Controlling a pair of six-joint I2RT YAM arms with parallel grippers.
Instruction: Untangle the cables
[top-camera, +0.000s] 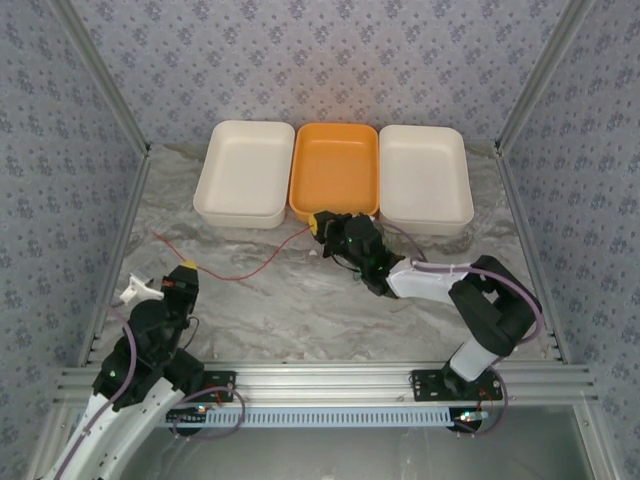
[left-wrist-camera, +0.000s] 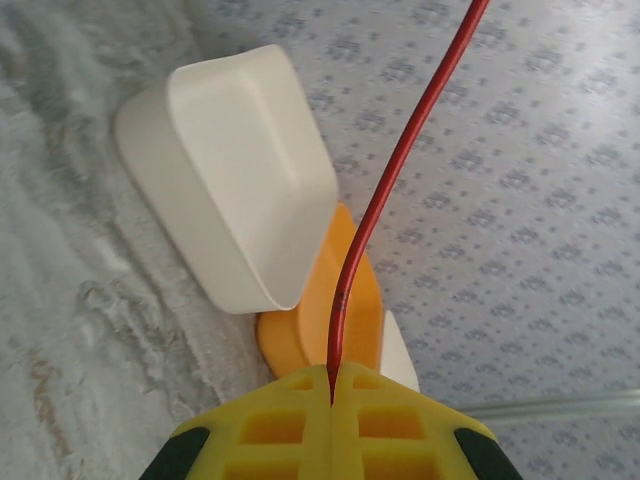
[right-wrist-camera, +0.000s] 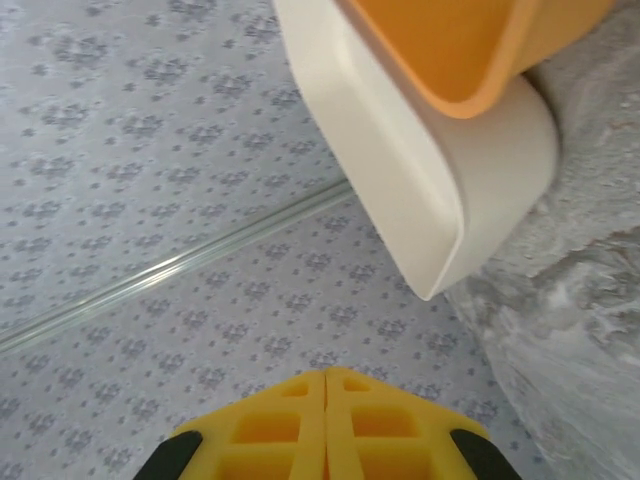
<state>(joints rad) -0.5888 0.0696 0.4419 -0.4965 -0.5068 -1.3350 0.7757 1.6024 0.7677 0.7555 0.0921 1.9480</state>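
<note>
Fingers (left-wrist-camera: 285, 425) of the left gripper (left-wrist-camera: 331, 388) are pressed together on a red cable (left-wrist-camera: 385, 190), which rises from the yellow tips toward the top of the left wrist view. From above, I see this cable hanging in a wavy line above the marble table (top-camera: 300, 310), from the left side to just before the orange tray (top-camera: 335, 165). This tray stands between the left white tray (top-camera: 245, 165) and the right white tray (top-camera: 425, 170). The right gripper (top-camera: 320, 226) sits at its near edge, fingers closed together, and I see the cable between them.

Thin wavy red cable (top-camera: 240, 277) above the table (top-camera: 300, 310), pinched in both hands.
</note>
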